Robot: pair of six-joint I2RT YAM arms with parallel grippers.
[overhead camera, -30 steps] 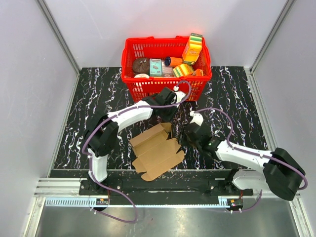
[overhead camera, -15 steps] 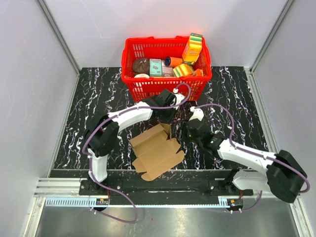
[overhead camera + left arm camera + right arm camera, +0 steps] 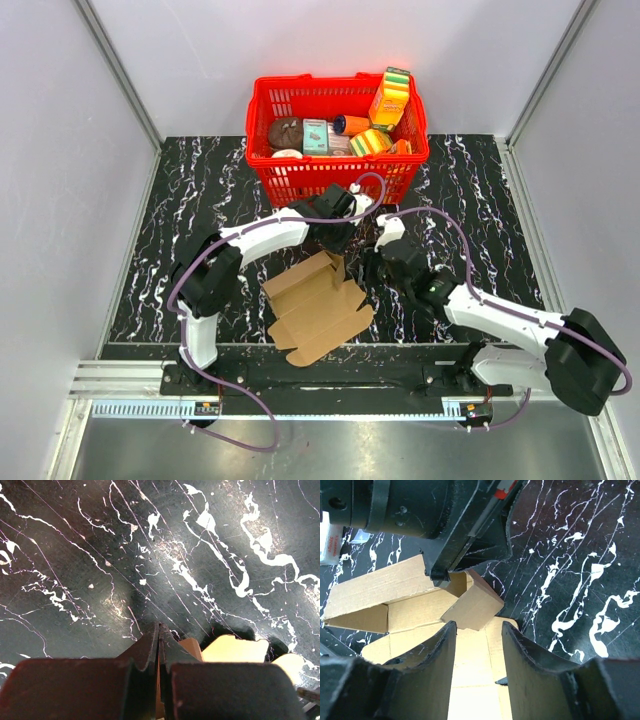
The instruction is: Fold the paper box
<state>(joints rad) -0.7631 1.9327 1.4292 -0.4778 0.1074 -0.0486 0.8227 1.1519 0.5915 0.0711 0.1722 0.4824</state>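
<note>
Top external view: The paper box (image 3: 320, 310) lies on the desk (image 3: 200, 200), close to the middle of the near edge. It is a brown die-cut sheet, opened out, with its far portion raised. The left end effector (image 3: 340, 243) is at the far corner of the sheet. The right end effector (image 3: 370, 268) is just beside the sheet's right side. A red basket (image 3: 300, 175) holding printed packages (image 3: 389, 98) stands at the middle of the far edge, apart from the sheet.

Left wrist view: The left end effector (image 3: 159, 635) has its fingers brought together, with a thin strip of brown cardboard between them. It is clamped on the paper box (image 3: 235, 649). Rounded flap edges show to the right against the desk (image 3: 100, 555).

Right wrist view: The right end effector (image 3: 478, 630) has its fingers apart. A flat panel of the paper box (image 3: 415, 612) shows between them; contact cannot be determined. One short flap (image 3: 472, 607) stands tilted above the panel. The left end effector (image 3: 436, 574) grips the upper edge of the raised cardboard wall.
</note>
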